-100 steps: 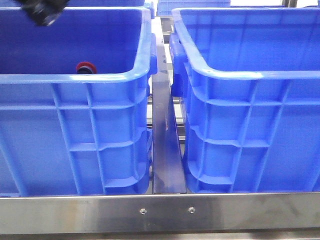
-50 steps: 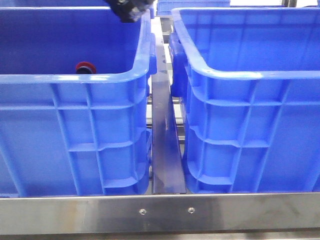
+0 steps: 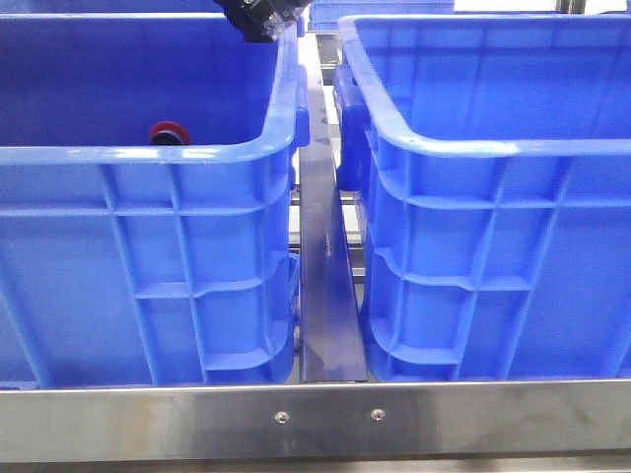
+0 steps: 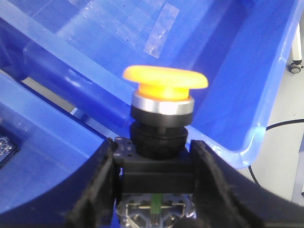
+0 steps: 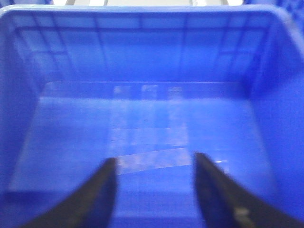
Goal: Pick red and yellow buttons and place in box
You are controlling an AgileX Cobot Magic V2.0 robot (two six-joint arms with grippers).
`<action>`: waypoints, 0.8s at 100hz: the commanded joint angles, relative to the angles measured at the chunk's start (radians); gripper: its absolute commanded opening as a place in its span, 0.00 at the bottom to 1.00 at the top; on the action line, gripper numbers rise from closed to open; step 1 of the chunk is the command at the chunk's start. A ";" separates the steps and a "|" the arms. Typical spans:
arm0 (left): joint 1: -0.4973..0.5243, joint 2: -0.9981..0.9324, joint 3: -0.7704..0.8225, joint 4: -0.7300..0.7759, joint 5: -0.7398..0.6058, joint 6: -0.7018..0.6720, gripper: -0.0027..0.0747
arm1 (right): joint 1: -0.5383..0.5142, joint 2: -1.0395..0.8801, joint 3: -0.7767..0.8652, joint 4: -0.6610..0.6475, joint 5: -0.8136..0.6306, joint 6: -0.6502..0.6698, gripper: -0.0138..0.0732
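Two blue crates (image 3: 148, 207) (image 3: 493, 227); steel rail (image 3: 325, 286) between; red button (image 3: 169, 132) in left one.

The front camera sits low and close, looking forward at the sides of two blue boxes, the left box (image 3: 148, 197) and the right box (image 3: 493, 197). The left wrist camera looks very close at the yellow button between its fingers (image 4: 95, 190). The right wrist camera looks down into a box (image 5: 28, 57).
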 commanded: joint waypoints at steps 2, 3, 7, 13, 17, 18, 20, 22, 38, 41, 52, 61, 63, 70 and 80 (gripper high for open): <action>-0.010 -0.035 -0.025 -0.050 -0.043 0.001 0.21 | 0.029 0.064 -0.092 0.071 -0.015 -0.008 0.82; -0.010 -0.035 -0.025 -0.050 -0.043 0.001 0.21 | 0.032 0.073 -0.102 0.082 -0.011 -0.010 0.82; -0.010 -0.035 -0.025 -0.050 -0.043 0.001 0.21 | 0.053 0.098 -0.134 0.108 0.023 -0.024 0.83; -0.010 -0.035 -0.025 -0.050 -0.043 0.001 0.21 | 0.087 0.145 -0.180 0.165 0.067 -0.043 0.83; -0.010 -0.035 -0.025 -0.050 -0.043 0.001 0.21 | 0.105 0.176 -0.215 0.210 0.094 -0.044 0.83; -0.010 -0.035 -0.025 -0.050 -0.043 0.001 0.21 | 0.112 0.181 -0.221 0.218 0.101 -0.044 0.83; -0.010 -0.035 -0.025 -0.050 -0.043 0.001 0.21 | 0.123 0.198 -0.237 0.245 0.106 -0.044 0.83; -0.010 -0.035 -0.025 -0.050 -0.043 0.001 0.21 | 0.129 0.215 -0.253 0.273 0.110 -0.044 0.83; -0.010 -0.035 -0.025 -0.050 -0.043 0.001 0.21 | 0.203 0.341 -0.358 0.491 0.131 -0.071 0.83; -0.010 -0.035 -0.025 -0.050 -0.043 0.001 0.21 | 0.218 0.363 -0.373 0.533 0.136 -0.097 0.83; -0.010 -0.035 -0.025 -0.050 -0.043 0.001 0.21 | 0.255 0.451 -0.414 0.714 0.143 -0.188 0.83; -0.010 -0.035 -0.025 -0.050 -0.043 0.001 0.21 | 0.279 0.513 -0.434 0.855 0.144 -0.278 0.83; -0.010 -0.035 -0.025 -0.050 -0.043 0.001 0.21 | 0.282 0.528 -0.435 0.892 0.144 -0.299 0.83; -0.010 -0.035 -0.025 -0.050 -0.043 0.001 0.21 | 0.291 0.575 -0.445 1.008 0.161 -0.366 0.83; -0.010 -0.035 -0.025 -0.050 -0.043 0.001 0.21 | 0.300 0.639 -0.456 1.168 0.204 -0.461 0.83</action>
